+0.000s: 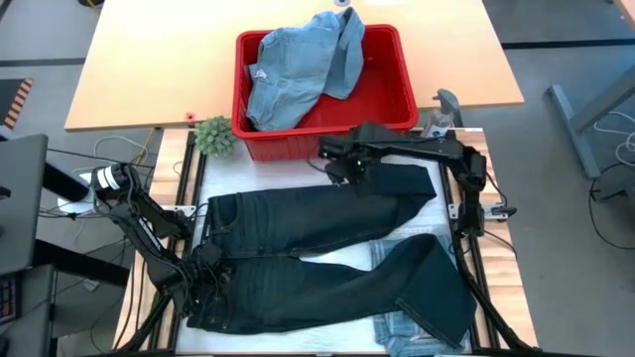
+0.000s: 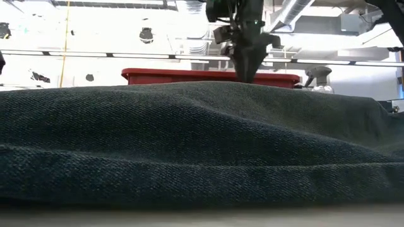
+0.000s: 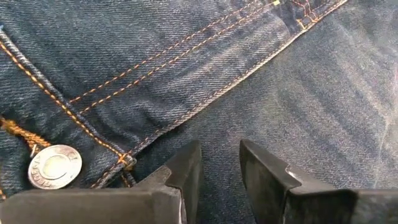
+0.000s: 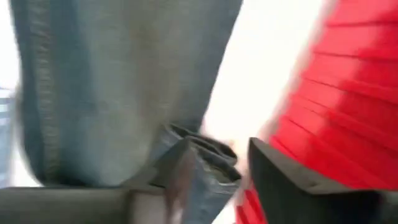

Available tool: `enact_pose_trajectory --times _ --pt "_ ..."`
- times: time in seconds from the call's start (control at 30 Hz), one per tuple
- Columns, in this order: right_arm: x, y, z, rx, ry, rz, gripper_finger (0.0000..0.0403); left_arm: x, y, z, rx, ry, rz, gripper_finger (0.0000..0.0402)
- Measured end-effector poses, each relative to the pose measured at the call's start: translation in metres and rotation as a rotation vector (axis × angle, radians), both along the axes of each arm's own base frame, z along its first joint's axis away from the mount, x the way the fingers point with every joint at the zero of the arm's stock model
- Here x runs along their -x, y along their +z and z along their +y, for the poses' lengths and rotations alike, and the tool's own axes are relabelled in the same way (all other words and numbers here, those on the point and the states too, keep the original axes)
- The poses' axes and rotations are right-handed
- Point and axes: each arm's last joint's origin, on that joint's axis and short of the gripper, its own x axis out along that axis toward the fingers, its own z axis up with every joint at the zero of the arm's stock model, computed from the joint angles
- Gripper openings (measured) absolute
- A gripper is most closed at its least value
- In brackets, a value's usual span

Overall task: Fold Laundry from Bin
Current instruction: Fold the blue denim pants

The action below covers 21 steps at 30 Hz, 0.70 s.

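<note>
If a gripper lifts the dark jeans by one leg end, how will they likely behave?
The jeans would probably drape and sag, not hold shape: they lie limp in soft folds on the table. They look fairly heavy for cloth, with thick twill weave and stitched seams. Spread wide, most would likely drag behind.

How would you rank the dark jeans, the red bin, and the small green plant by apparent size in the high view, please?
1. dark jeans, largest
2. red bin
3. small green plant, smallest
</note>
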Motion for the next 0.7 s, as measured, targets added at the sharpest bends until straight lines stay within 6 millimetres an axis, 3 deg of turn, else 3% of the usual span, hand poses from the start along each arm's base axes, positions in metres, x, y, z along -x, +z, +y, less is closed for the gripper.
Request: enact_pose_trajectory --times 0.13,0.23,0.4,0.6,0.7 --pt "0.002 -0.008 -0.018 -0.009 -0.034 0.035 0.0264 0.0 0.0 -0.001 0.002 -0.005 -0.001 0.0103" --pt "0.003 -0.019 -0.026 -0.039 0.025 0.109 0.0296 0.0 0.0 -0.001 -0.005 -0.017 0.005 0.0103" --pt "-0.009 -0.041 -0.035 -0.082 0.057 0.129 0.0305 0.0 0.0 -0.001 0.02 0.002 0.014 0.0103" --pt "-0.009 -0.081 -0.056 -0.146 0.034 0.302 0.0305 0.001 -0.001 -0.001 0.066 0.038 0.034 0.0103" --pt "-0.008 -0.087 -0.068 -0.149 0.01 0.297 0.0305 0.001 -0.001 -0.001 0.069 0.035 0.049 0.0103"
